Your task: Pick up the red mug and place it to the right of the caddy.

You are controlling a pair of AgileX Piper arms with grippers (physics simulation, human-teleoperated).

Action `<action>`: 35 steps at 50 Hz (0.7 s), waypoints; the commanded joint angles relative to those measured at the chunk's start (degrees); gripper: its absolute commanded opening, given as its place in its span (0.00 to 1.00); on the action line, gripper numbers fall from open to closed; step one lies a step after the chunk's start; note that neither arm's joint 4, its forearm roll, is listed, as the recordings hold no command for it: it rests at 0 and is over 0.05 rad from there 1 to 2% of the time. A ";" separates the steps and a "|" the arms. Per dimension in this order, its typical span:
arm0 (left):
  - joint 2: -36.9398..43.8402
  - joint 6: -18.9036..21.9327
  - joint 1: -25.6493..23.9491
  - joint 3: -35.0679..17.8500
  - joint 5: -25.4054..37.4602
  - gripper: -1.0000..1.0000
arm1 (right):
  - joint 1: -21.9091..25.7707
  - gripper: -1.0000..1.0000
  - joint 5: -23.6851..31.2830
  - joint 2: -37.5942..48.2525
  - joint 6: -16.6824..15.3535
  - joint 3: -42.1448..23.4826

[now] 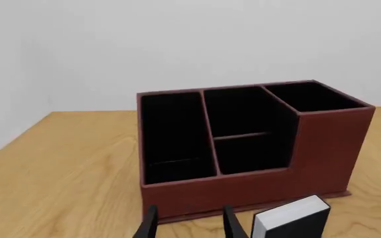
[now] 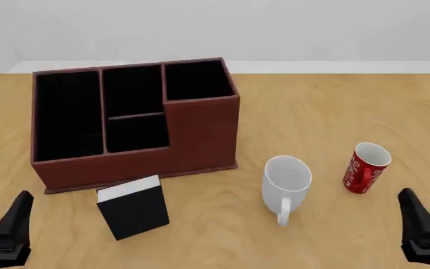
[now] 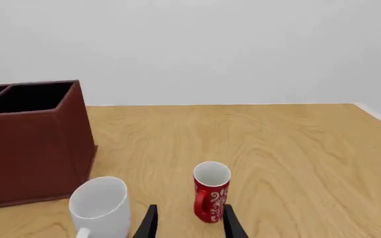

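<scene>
Four objects on wooden table [image 2: 335, 106]. Caddy [image 2: 200, 126] at rear left, compartments open upward. Small black box with white top [image 2: 132, 207] just in front of caddy, tilted. White mug [image 2: 286, 180] right of caddy, handle toward camera. Red mug [image 2: 366, 167] upright, right of white mug, well apart from caddy, near right gripper [image 3: 187, 223]. Left gripper [image 1: 187, 223] and right gripper both spread, empty, low at near table edge.
</scene>
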 commanded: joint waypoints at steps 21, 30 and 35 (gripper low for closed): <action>-1.19 -1.46 -0.83 1.31 -1.54 1.00 | 0.84 1.00 -3.50 0.04 -0.17 1.15; -1.19 -1.46 -0.83 1.31 -1.54 1.00 | -0.63 1.00 -2.46 6.66 1.28 -4.20; -1.19 -1.46 -0.83 1.31 -1.54 1.00 | -2.53 1.00 0.39 11.32 3.29 -9.51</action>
